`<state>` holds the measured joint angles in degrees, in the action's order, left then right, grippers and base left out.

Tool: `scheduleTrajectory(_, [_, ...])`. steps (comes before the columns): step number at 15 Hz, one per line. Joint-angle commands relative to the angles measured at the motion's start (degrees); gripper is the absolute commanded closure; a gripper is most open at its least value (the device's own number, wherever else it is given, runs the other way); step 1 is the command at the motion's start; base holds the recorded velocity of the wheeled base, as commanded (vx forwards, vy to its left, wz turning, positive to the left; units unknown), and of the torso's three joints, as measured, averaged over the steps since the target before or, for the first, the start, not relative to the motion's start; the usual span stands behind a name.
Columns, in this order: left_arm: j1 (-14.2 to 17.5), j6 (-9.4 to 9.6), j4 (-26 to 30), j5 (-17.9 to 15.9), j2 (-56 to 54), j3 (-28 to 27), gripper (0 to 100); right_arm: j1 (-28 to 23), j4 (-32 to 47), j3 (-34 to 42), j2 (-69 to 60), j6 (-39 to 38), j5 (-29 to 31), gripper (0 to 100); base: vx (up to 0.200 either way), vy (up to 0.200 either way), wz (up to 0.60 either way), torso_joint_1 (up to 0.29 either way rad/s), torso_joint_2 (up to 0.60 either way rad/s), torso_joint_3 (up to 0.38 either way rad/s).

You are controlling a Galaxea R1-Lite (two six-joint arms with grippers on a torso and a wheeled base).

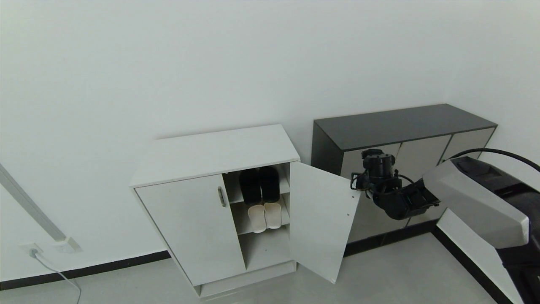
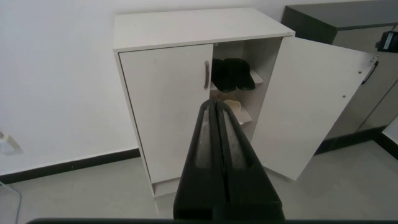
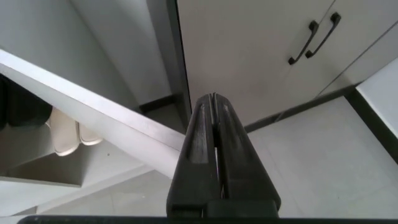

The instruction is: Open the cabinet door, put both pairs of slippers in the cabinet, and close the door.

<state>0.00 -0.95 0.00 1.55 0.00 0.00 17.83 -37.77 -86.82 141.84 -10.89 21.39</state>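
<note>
Where the plain white wall [image 1: 168, 63] meets the pale grey floor [image 1: 400, 278], two units stand side by side. Biggest is the long low sideboard w/ black top and grey door fronts [image 1: 400, 122], on the robot's R. The R wrist view shows its paired black bar handles [image 3: 314, 42].

Just beside it, to the L, stands the white two-door laminate cabinet [image 1: 215, 154]. Its L door [image 1: 190, 228] is shut, w/ a slim vertical pull [image 1: 221, 196] at the inner edge. Its R door [image 1: 320, 219] is swung wide open on R-side hinges, free edge out toward the sideboard front. Three levels show in the opening.

The black R gripper [image 1: 353, 181] sits at the upper part of that door's free edge, just beside it; whether it touches, can't tell. In the R wrist view its fingers [image 3: 202, 124] are pressed together w/ only a hairline slit btw them.

The L gripper [image 2: 214, 106] hangs well back from the cabinet, facing the opening, fingers likewise flat against each other.

Both pairs are inside. The pair of black slippers [image 1: 259, 183] lies on the top shelf, side by side and touching. The pair of cream slippers [image 1: 265, 216] lies on the middle shelf directly below, also side by side.

Far L, low on the wall, a small white socket [image 1: 33, 251] w/ a thin grey cable [image 1: 59, 274] trailing to the floor.
</note>
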Motion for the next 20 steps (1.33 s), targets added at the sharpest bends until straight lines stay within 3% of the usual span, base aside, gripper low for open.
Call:
scheduleTrajectory(1, [0.0, -0.02, 0.0, 0.0, 0.0, 0.0, 100, -0.2, 0.1, -0.1, 0.7, 0.0, 0.0, 100, 0.0, 0.0, 0.0, 0.0, 0.0, 0.0])
scheduleTrajectory(11, [0.0, -0.02, 0.0, -0.1, 0.1, 0.0, 100, 2.6, 6.3, 4.9, -5.6, -3.3, -2.3, 100, 0.0, 0.0, 0.0, 0.0, 0.0, 0.0])
scheduleTrajectory(18, [0.0, -0.1, 0.0, 0.0, 0.1, 0.0, 100, 12.9, 6.0, 14.1, -12.1, -4.5, -2.4, 100, 0.0, 0.0, 0.0, 0.0, 0.0, 0.0])
scheduleTrajectory(20, [0.0, -0.1, 0.0, 0.0, 0.0, 0.0, 100, 12.4, 5.8, 13.9, -12.5, -4.4, -2.1, 100, 0.0, 0.0, 0.0, 0.0, 0.0, 0.0])
